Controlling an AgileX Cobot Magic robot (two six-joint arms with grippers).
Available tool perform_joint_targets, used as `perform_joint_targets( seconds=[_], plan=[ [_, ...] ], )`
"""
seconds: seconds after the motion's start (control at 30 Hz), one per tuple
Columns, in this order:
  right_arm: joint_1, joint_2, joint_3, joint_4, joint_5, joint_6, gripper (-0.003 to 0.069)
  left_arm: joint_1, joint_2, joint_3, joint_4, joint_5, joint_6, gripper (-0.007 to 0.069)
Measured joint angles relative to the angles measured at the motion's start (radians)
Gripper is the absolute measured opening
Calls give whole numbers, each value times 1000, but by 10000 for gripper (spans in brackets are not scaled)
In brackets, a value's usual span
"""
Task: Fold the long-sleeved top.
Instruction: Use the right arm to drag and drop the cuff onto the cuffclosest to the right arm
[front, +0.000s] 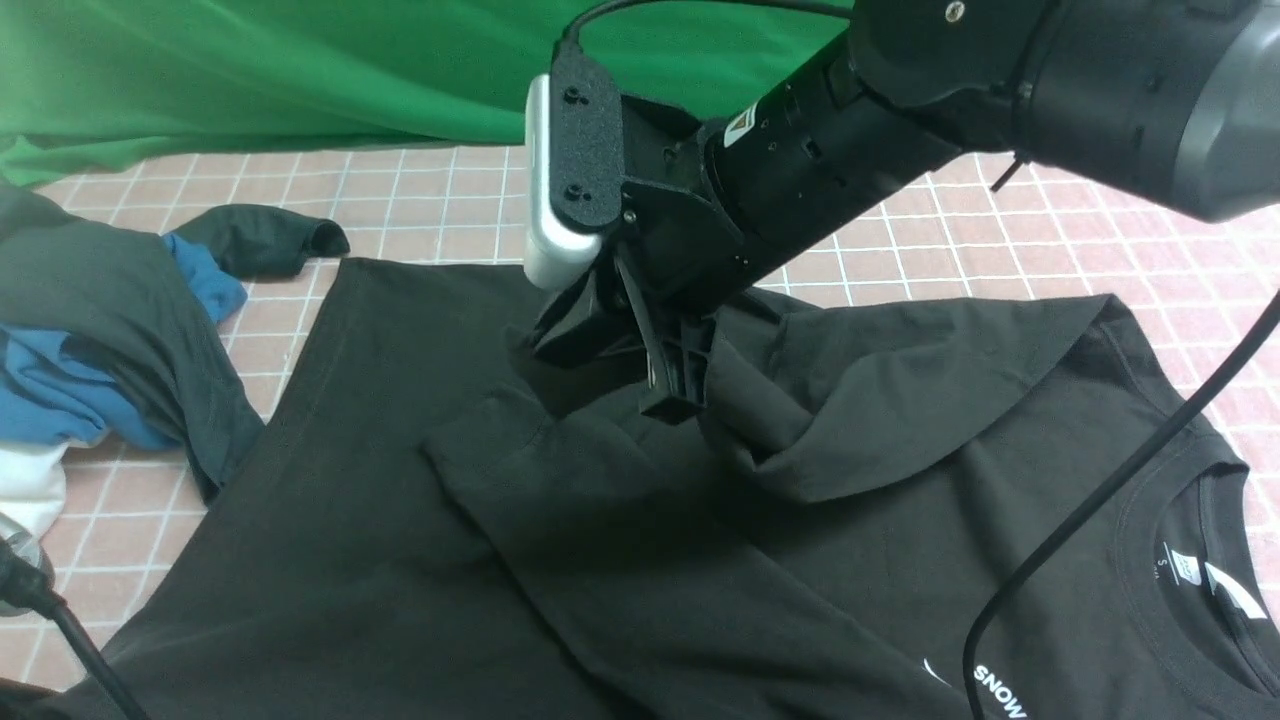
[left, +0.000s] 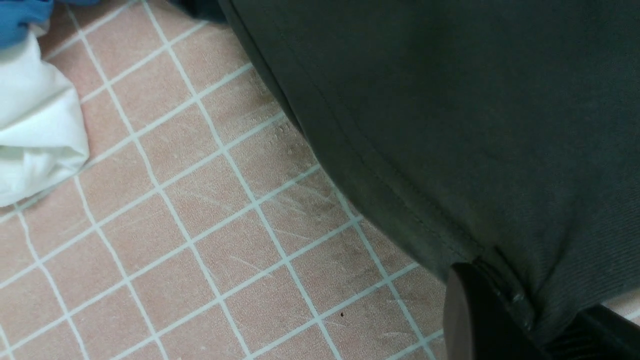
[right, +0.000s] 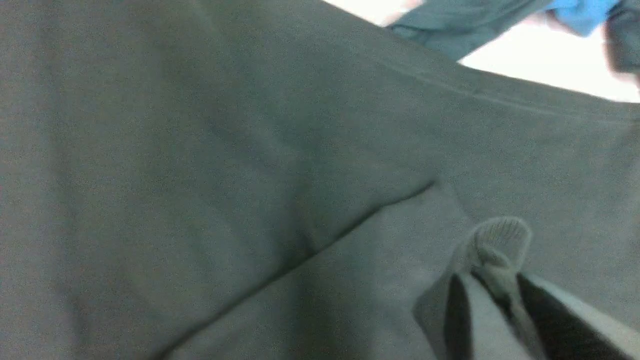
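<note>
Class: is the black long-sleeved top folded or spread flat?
Partly folded: the long-sleeved top has a sleeve lying over its spread body.

Right arm (front: 900, 130) comes in from the right edge, sloping down to the counter's (front: 1000, 250) middle, hand (front: 640, 370) pinching a fold of the top (front: 350, 560). Left hand (left: 530, 320) clamped tight on its hem.

On the chest of the black long-sleeved top (front: 400, 560), toward the near right corner of the tiled table (front: 1000, 240), stood white capitals (front: 1000, 692) reading "SNOW", cut off by the frame, with a white curved mark (front: 935, 668) just beside them. Inside the collar, a neck label (front: 1187, 568) bore the size letter "S" above a white logo. A sticker (front: 740, 128) on the right arm (front: 1000, 80) was unreadable
</note>
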Motion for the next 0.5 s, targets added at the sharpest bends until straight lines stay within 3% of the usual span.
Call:
perform_joint_targets(
  seconds=[0.1,0.13,0.23,0.3,0.37,0.5],
  plan=[
    [-1,1,0,-93,-135,57,318,0,0,0,0,0,0,50],
    [-1,1,0,-178,-262,161,409,0,0,0,0,0,0,50],
    [-12,1,0,-356,-424,377,479,0,0,0,-2,0,0,50],
    [-25,0,0,-428,-442,566,477,0,0,0,-3,0,0,50],
    [-30,-2,0,-447,-392,667,452,0,0,0,-3,0,0,50],
    [2,9,9,-421,-145,726,356,0,0,0,-5,0,0,50]
  ],
)
